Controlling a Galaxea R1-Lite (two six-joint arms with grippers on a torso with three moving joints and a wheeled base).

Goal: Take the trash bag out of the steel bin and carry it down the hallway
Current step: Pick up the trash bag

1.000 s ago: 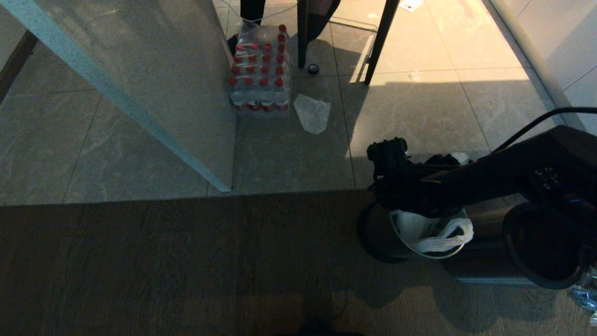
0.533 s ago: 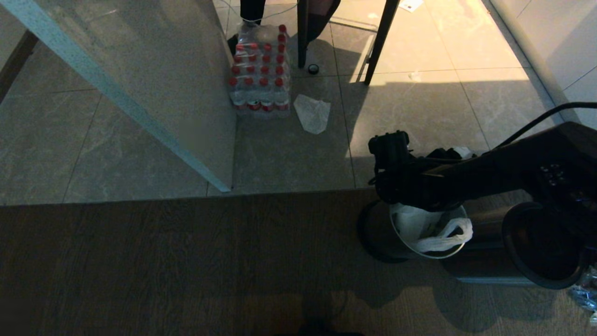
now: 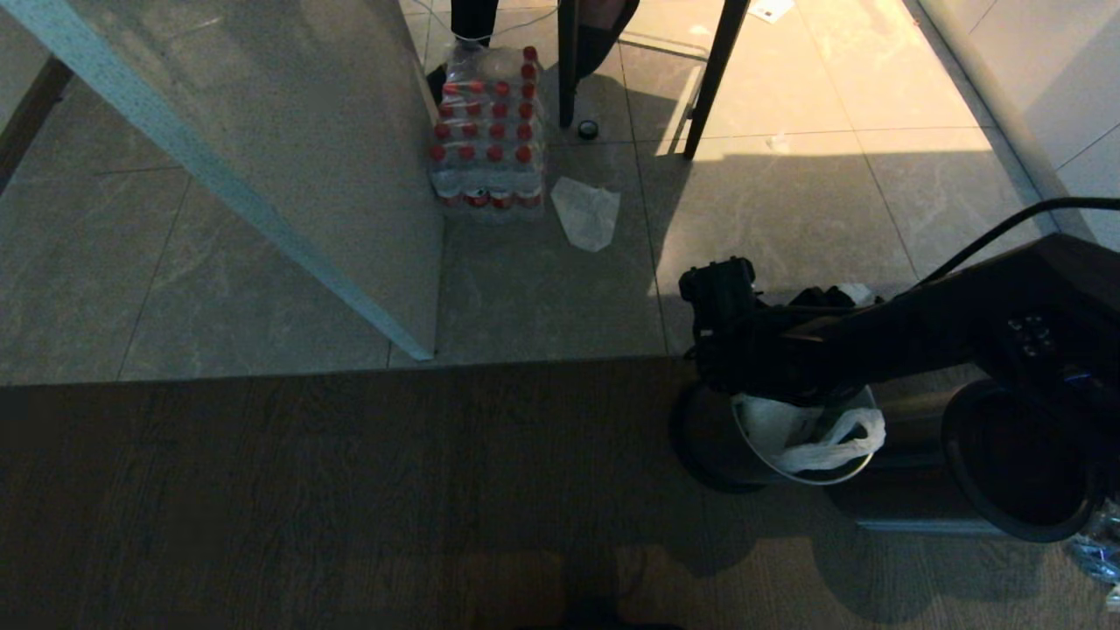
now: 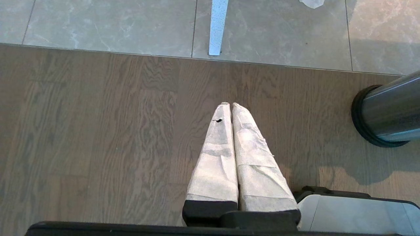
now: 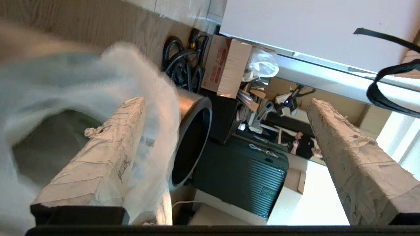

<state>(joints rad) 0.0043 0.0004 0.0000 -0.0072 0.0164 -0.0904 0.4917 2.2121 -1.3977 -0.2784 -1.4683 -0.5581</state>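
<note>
Fingers (image 5: 108,154) on the right gripper (image 5: 226,121) wide apart, dipped back to the trash bag (image 3: 809,433) in the steel bin (image 3: 709,442); nothing grabbed yet

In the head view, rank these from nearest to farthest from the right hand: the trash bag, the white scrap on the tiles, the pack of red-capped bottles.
1. trash bag, in the steel bin under the right hand.
2. white scrap, out on the tiles.
3. bottle pack, just beyond the scrap, by the panel.
</note>
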